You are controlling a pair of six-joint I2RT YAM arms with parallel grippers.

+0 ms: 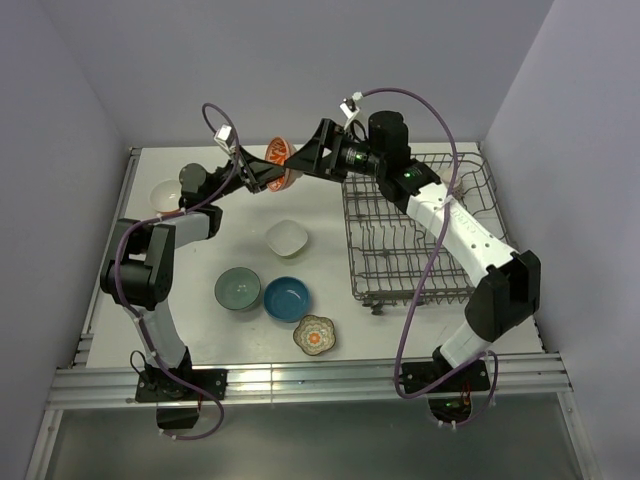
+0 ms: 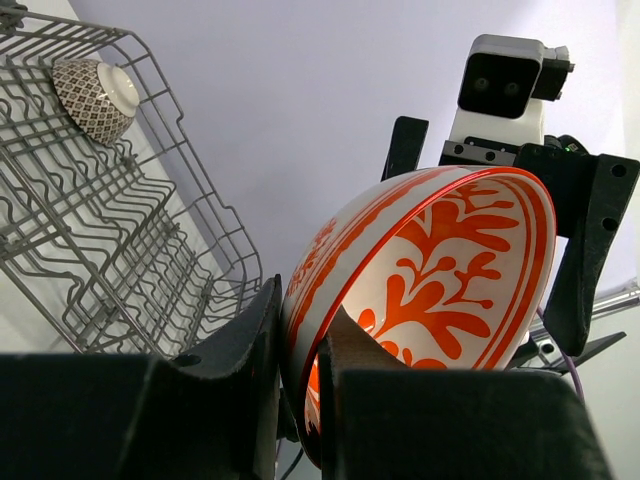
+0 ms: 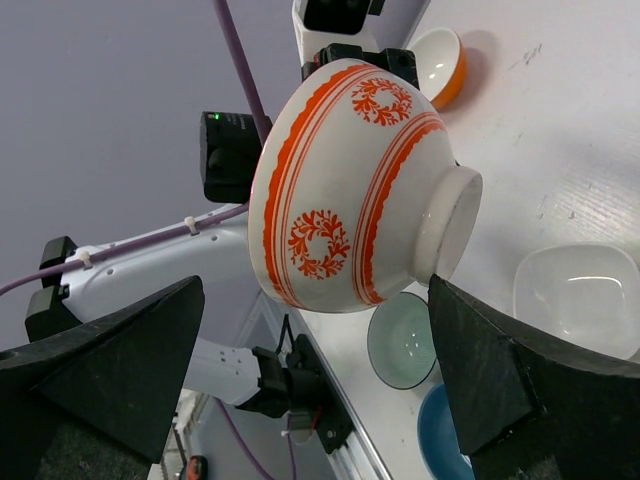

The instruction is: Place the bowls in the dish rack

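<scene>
My left gripper (image 1: 262, 172) is shut on the rim of the orange-white patterned bowl (image 1: 280, 160) and holds it on edge, raised above the back middle of the table. The pinch shows in the left wrist view (image 2: 308, 305), one finger inside the bowl (image 2: 440, 270) and one outside. My right gripper (image 1: 305, 155) is open, its fingers standing either side of that bowl (image 3: 350, 190) without touching it (image 3: 316, 285). The dish rack (image 1: 420, 250) stands at the right. A grey patterned bowl (image 2: 95, 95) sits in the rack's far corner (image 2: 120, 250).
On the table lie a white bowl with an orange underside (image 1: 167, 194), a white squarish bowl (image 1: 287, 238), a pale teal bowl (image 1: 238, 289), a deep blue bowl (image 1: 287, 299) and a scalloped floral bowl (image 1: 315, 335). Walls close the back and sides.
</scene>
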